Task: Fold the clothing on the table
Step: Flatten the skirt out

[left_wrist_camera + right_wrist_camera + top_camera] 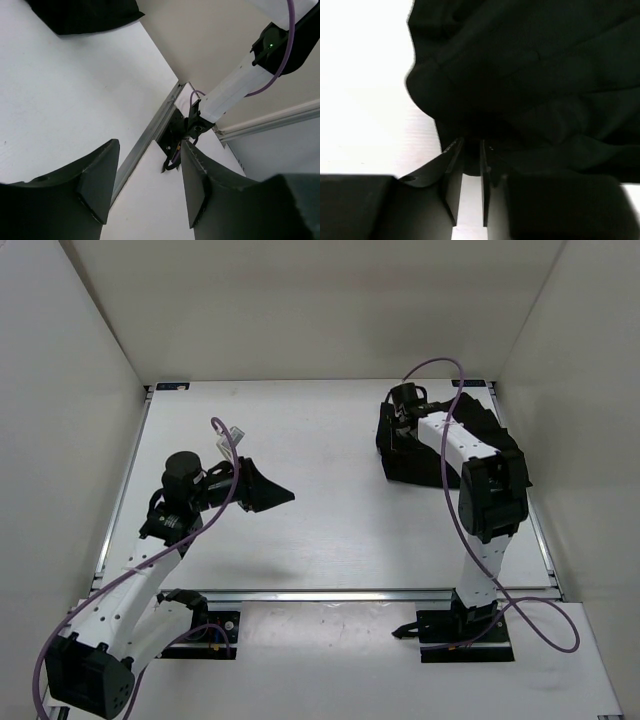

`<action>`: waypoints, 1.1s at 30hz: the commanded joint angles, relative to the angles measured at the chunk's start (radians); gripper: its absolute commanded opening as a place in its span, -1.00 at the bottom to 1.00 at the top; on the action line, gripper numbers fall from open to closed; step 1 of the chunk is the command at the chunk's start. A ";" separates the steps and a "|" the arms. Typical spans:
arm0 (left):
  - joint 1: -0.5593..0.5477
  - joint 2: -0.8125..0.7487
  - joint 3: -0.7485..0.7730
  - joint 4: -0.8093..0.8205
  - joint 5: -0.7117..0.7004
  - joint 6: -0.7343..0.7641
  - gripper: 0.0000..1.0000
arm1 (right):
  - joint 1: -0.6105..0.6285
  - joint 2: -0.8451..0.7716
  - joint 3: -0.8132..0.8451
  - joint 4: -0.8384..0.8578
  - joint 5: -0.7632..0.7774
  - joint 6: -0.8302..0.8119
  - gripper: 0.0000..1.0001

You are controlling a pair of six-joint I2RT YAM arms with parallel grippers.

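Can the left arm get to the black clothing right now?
Likely yes, at a stretch: the table between the left gripper and the clothing holds nothing, though the right arm lies over it.

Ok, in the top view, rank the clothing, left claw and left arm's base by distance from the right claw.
1. clothing, at the right claw, far right.
2. left claw, centre-left.
3. left arm's base, near left.

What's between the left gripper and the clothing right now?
Only bare table between the left gripper and the clothing, nothing else; the top view shows it.
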 commanded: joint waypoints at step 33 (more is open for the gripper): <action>-0.287 0.524 0.339 -0.267 -0.485 0.278 0.24 | -0.079 -0.877 -0.732 -0.223 -0.034 0.286 -0.99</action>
